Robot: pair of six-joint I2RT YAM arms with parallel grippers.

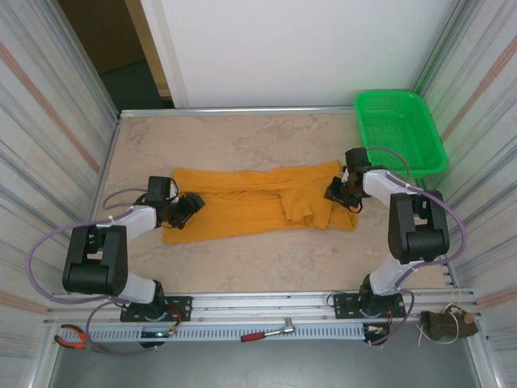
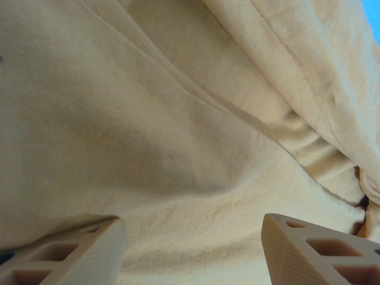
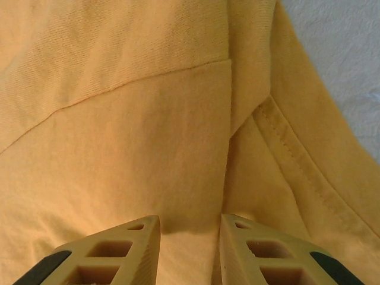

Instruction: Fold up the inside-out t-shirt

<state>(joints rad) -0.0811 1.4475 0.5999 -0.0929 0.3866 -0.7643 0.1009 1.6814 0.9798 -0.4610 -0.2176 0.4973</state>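
Left hand (image 1: 184, 210): at the left end of the inside-out t-shirt (image 1: 250, 206). Its fingers (image 2: 71, 252) stand well apart over plain cloth, with nothing clamped.

T-shirt: lies in a long folded band across the middle of the desk (image 1: 242, 141), running left to right, plain orange showing.

Right hand (image 1: 339, 192): on the band's right end, beside a stitched hem. Its fingers (image 3: 119, 249) are narrowly apart. Whether cloth is pinched cannot be told.

Green basket (image 1: 400, 129): far right corner.

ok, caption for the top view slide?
The orange t-shirt lies as a long band, left claw and right claw at its opposite ends.
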